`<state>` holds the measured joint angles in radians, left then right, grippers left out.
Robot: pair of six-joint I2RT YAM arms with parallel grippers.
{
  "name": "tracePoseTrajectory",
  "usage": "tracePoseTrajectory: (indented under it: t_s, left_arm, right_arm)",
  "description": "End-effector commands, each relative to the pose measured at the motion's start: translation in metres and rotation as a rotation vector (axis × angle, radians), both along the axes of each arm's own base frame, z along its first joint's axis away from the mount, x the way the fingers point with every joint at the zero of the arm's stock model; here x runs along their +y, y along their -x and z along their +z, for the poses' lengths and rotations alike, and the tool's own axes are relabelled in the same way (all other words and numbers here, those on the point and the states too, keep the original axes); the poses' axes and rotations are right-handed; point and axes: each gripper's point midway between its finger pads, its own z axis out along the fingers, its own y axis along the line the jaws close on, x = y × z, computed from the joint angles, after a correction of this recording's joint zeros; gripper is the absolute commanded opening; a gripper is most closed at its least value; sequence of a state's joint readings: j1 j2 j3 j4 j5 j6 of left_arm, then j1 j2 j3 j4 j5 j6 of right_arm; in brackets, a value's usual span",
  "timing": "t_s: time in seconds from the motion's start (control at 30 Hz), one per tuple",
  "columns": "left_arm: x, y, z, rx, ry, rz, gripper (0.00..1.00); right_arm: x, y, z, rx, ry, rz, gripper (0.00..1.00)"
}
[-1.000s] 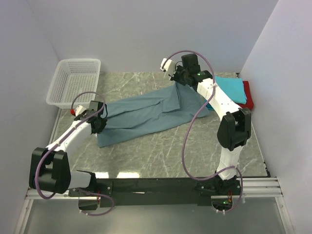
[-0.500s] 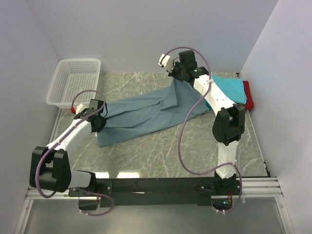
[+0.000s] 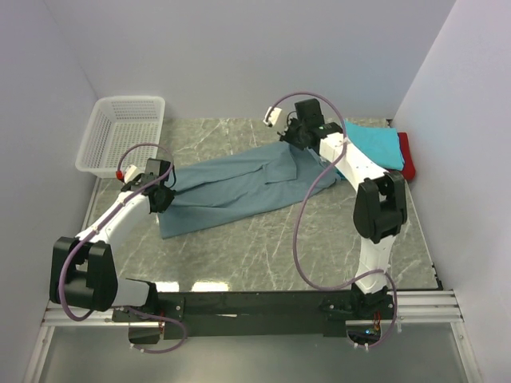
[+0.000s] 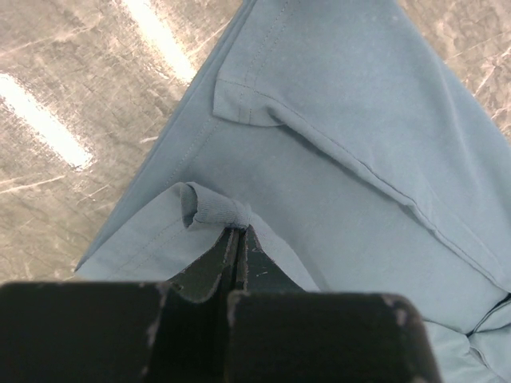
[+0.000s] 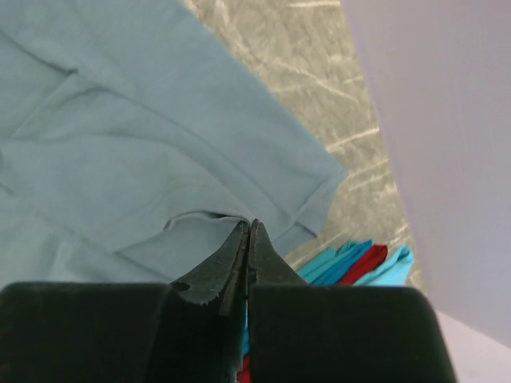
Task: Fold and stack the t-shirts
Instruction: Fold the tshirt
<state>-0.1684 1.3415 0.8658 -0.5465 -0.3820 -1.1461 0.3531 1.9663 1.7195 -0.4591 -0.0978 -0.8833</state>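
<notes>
The dusty grey-blue t-shirt (image 3: 239, 182) lies stretched in a long band across the marble table (image 3: 271, 247). My left gripper (image 3: 164, 194) is shut on its left end; in the left wrist view (image 4: 238, 230) the cloth (image 4: 343, 144) bunches at the closed tips. My right gripper (image 3: 297, 137) is shut on the shirt's far right end; in the right wrist view (image 5: 249, 225) a fold of the shirt (image 5: 144, 152) sits pinched at the tips. A stack of folded turquoise, teal and red shirts (image 3: 382, 148) lies at the back right and shows in the right wrist view (image 5: 355, 262).
A white plastic mesh basket (image 3: 121, 134) stands at the back left corner. Walls close in the table at the back and both sides. The arms' rail (image 3: 255, 305) runs along the near edge.
My right gripper has lowered and drawn slightly toward the folded stack with the shirt's end. The left gripper has barely shifted, still holding the other end.
</notes>
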Motion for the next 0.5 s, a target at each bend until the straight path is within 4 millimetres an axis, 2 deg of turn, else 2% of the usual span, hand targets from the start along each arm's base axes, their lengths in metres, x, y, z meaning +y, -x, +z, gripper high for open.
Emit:
tracePoseTrajectory:
  t_s: [0.0,0.03,0.17,0.3,0.47]
  left_arm:
    - [0.005,-0.008,0.017,-0.042,-0.023,-0.004,0.0]
    - [0.005,-0.008,0.017,-0.043,-0.025,-0.006,0.0]
    - [0.005,-0.007,0.018,-0.045,-0.025,-0.011,0.0]
    - [0.007,-0.004,0.018,-0.044,-0.033,-0.009,0.0]
    - [0.007,0.003,0.016,-0.048,-0.027,-0.01,0.0]
  right_arm:
    - [-0.012,0.009,0.063,-0.139,-0.065,-0.013,0.0]
    - [-0.015,0.014,0.076,-0.169,-0.078,-0.012,0.0]
    - [-0.027,0.037,0.091,-0.192,-0.111,-0.013,0.0]
    - [-0.038,0.069,0.107,-0.222,-0.136,-0.005,0.0]
    - [-0.048,0.103,0.112,-0.225,-0.143,0.001,0.0]
